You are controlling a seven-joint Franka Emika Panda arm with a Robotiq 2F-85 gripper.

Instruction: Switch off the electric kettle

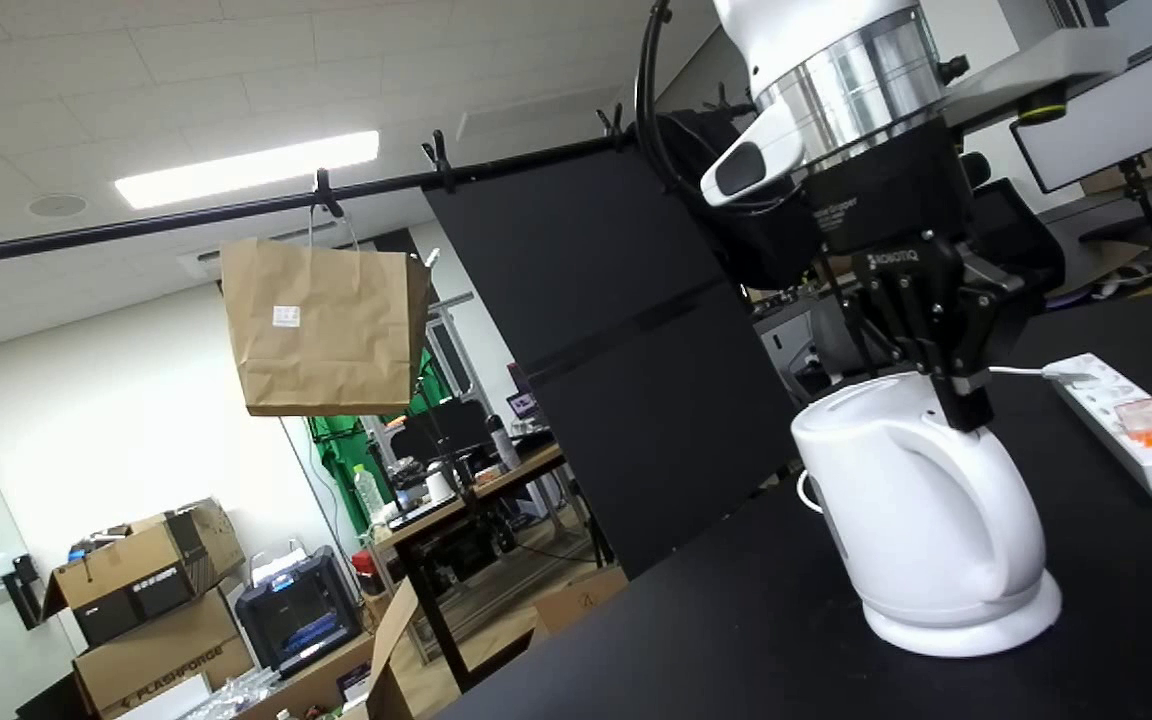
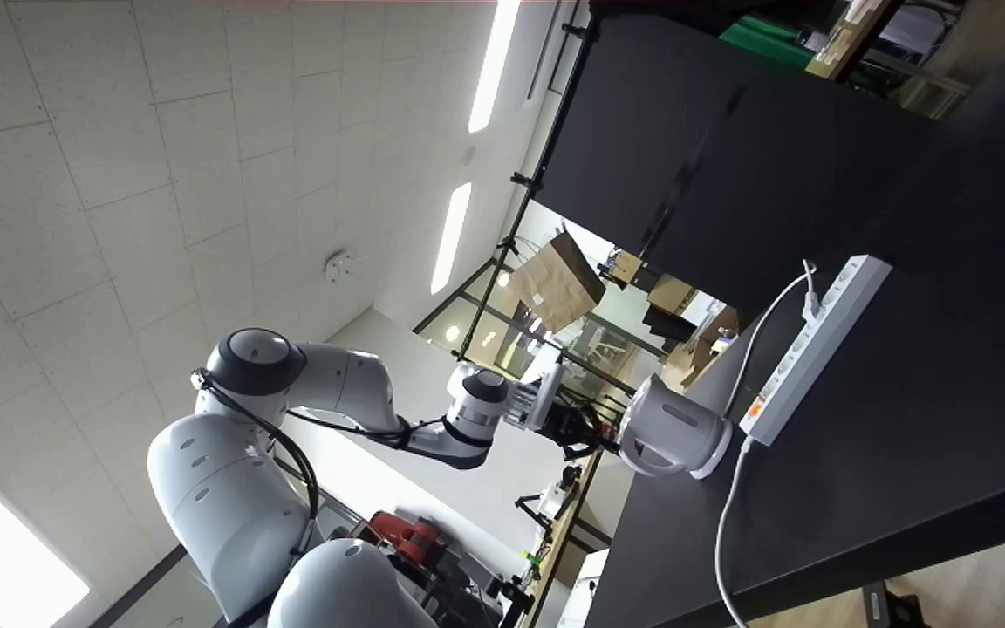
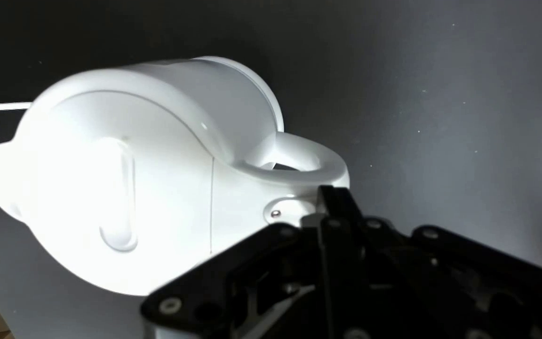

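The white electric kettle [image 1: 896, 520] stands upright on its round base on the black table; it also shows in an exterior view [image 2: 668, 423] and in the wrist view [image 3: 167, 141]. My gripper [image 1: 966, 405] is shut, its fingers together, with nothing between them. It points down at the top of the kettle's handle, also in an exterior view [image 2: 609, 445]. In the wrist view the fingertips [image 3: 334, 190] lie over the rear end of an oval switch [image 3: 290, 209] with a small round dot. They look touching or nearly so; the contact itself is hidden.
A white power strip [image 1: 1126, 410] with an orange switch lies near the kettle; it also shows in an exterior view [image 2: 816, 349]. A white cord [image 2: 760, 327] runs between kettle and strip. A paper bag [image 1: 326, 330] hangs from a bar behind the black table [image 1: 726, 620].
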